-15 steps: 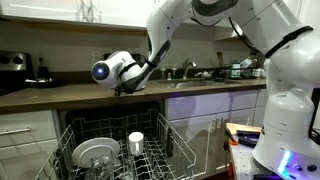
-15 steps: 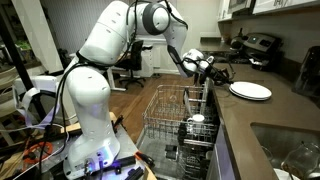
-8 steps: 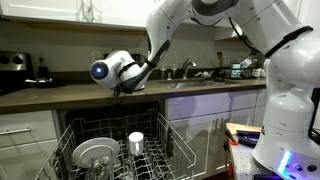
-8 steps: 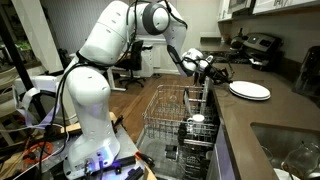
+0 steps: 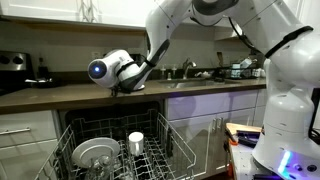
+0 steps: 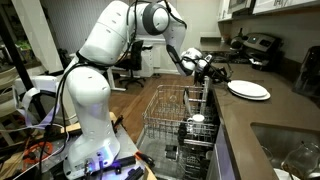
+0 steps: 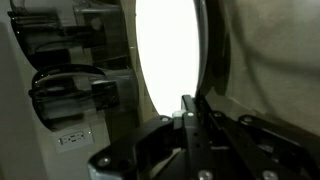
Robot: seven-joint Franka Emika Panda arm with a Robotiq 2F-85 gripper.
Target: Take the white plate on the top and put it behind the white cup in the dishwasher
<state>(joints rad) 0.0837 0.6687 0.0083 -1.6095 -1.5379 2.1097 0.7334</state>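
Fingers (image 7: 190, 130) at white plate (image 7: 166, 50) rim (wrist) | ext: plate on counter (image 6: 250, 122)

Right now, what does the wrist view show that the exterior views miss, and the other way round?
Wrist view only: the end effector close up against the white plate, right at its rim. Exterior views only: the open dishwasher, the white cup and a greyer dish inside it, and the whole arm. Shared: the plate lying on the counter, with the end effector at its edge.
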